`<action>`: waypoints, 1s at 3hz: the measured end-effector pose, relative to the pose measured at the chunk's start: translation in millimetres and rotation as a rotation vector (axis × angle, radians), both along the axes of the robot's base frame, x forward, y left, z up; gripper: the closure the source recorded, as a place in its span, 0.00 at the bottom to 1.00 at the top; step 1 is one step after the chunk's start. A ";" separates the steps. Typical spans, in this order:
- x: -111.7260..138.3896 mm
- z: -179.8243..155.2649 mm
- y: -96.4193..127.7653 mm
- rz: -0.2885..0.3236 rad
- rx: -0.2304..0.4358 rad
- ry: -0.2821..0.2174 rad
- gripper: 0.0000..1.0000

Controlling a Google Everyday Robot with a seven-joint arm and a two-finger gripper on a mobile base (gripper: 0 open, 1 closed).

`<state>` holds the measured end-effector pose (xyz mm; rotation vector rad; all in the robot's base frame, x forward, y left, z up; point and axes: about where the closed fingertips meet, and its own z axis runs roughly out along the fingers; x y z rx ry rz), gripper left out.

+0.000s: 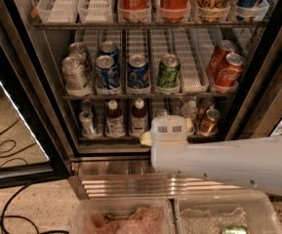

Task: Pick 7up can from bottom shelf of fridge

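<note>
The fridge (28,82) stands open in front of me. Its bottom shelf (116,136) holds a slim silver can (88,123), two brown bottles (114,119), a clear bottle and a copper can (209,121). A shiny silver can top (162,112), which may be the 7up can, peeks out just above my arm's end; its body is hidden. My gripper (167,129) is at the tip of the white arm (228,162), level with the bottom shelf's middle lanes and right in front of that can.
The middle rack holds silver cans, blue cans (138,73), a bright green can (169,73) and red cans (227,72). The glass door (13,145) hangs open at left, with cables on the floor. Two plastic bins (123,218) sit below the ribbed steel base.
</note>
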<state>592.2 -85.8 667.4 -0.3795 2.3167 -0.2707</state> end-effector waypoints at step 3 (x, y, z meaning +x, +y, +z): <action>22.7 -13.0 -14.1 -0.097 -0.082 0.012 0.00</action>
